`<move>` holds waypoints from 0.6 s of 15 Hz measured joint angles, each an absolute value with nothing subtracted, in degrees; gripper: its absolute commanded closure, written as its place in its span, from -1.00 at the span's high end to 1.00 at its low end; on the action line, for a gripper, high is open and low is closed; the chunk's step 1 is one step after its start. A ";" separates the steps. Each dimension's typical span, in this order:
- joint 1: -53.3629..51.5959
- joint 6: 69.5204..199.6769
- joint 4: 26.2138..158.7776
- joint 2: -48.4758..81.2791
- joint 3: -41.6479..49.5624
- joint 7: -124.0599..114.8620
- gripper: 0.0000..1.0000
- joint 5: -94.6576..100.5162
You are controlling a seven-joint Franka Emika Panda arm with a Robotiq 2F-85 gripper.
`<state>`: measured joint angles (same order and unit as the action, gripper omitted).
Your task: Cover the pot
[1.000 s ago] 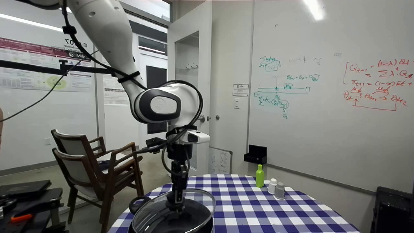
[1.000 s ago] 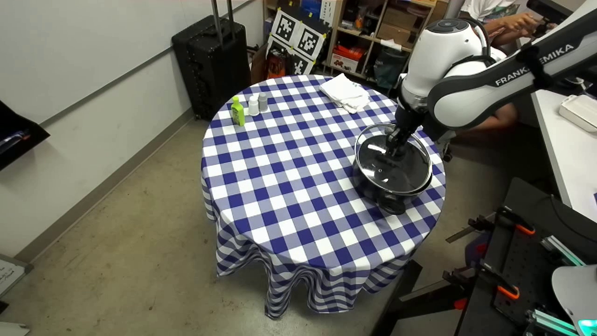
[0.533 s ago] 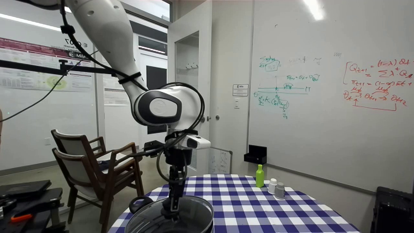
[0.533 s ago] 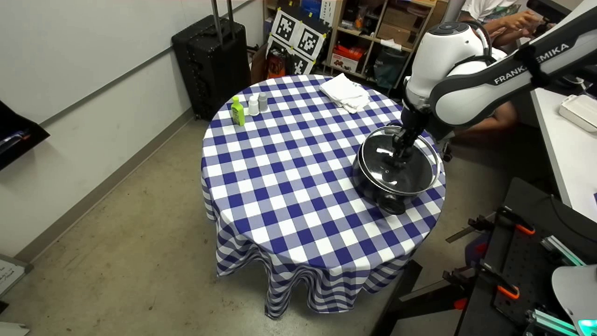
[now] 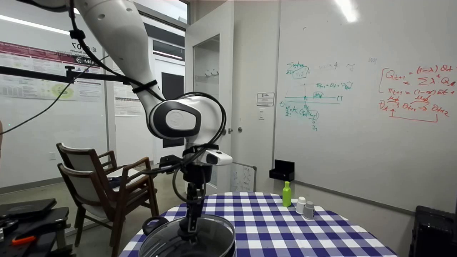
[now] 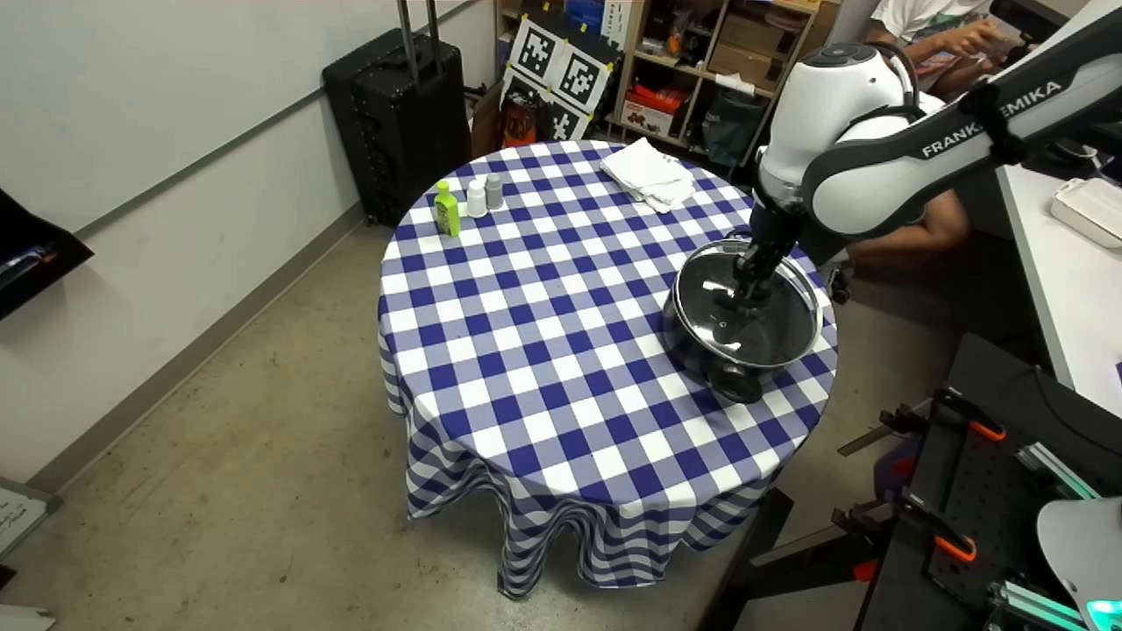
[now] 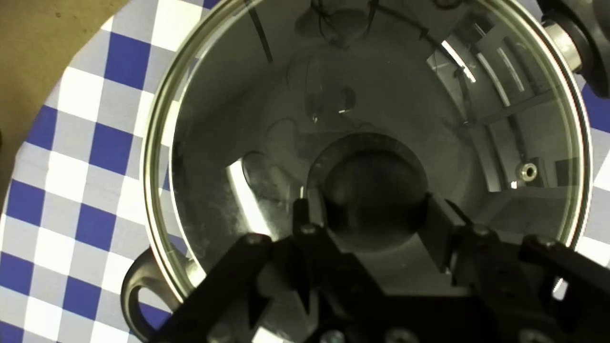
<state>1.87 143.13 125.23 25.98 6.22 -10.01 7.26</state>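
Observation:
The pot (image 6: 688,350) is wide, round and black. It stands near the table's edge, with a stubby handle (image 6: 736,383) in an exterior view and part of its side (image 5: 233,250) in an exterior view. The see-through lid (image 6: 771,337) with a metal rim lies over the pot's opening; it also shows in the wrist view (image 7: 381,95). My gripper (image 7: 374,205) is shut on the lid's dark knob (image 7: 376,181), one finger on each side. Through the glass at the left rim, a strip of tablecloth shows in the wrist view. I cannot tell whether the lid is fully seated.
The round table has a blue-and-white checked cloth (image 6: 543,350). A green bottle (image 6: 447,210), a white shaker (image 6: 476,200) and a grey shaker (image 6: 494,191) stand at the far side. A folded white cloth (image 6: 649,175) lies on the table. A person sits behind the arm.
The lid has come down over the pot in my gripper and shifted sideways, then slightly back in the last half second. The pot has not moved.

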 measured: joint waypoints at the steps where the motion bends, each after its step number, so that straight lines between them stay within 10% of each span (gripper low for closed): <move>1: 1.87 143.10 125.15 25.99 6.06 -9.97 -0.50 6.95; 6: 1.89 142.66 124.93 26.09 5.94 -9.94 -0.50 6.39; 7: 1.90 142.60 124.87 26.14 5.94 -9.94 0.43 6.38; 9: 1.89 142.41 124.78 26.19 5.95 -9.95 0.65 6.37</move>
